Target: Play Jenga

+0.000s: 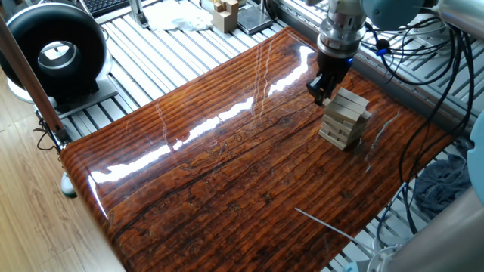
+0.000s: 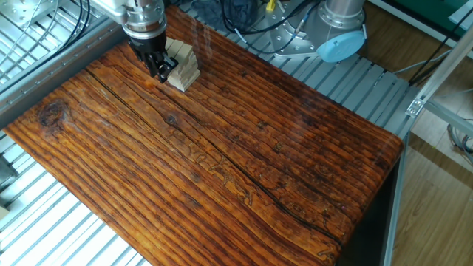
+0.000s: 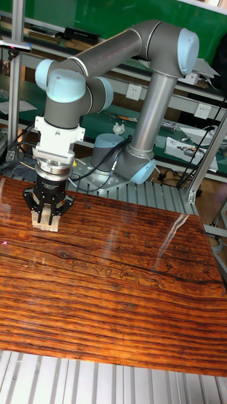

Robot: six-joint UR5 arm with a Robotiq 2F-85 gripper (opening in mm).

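Observation:
The Jenga tower (image 1: 345,118) is a short crosswise stack of pale wooden bars near the far right edge of the table, and its upper layers sit slightly askew. It also shows in the other fixed view, tower (image 2: 184,66), and partly behind the fingers in the tall view, tower (image 3: 48,221). My gripper (image 1: 321,92) points down right against the tower's left side, near its upper layers. In the tall view the gripper (image 3: 47,213) has its fingers closed, with pale wood showing behind them. Whether they touch a bar is hidden.
The glossy dark wooden table (image 1: 227,166) sits on a slatted metal frame. Off the table there are a black round device (image 1: 57,53) at the far left, tan wooden pieces (image 1: 224,11) at the back, and cables (image 1: 423,68) at the right. A thin rod (image 1: 325,223) lies near the front edge.

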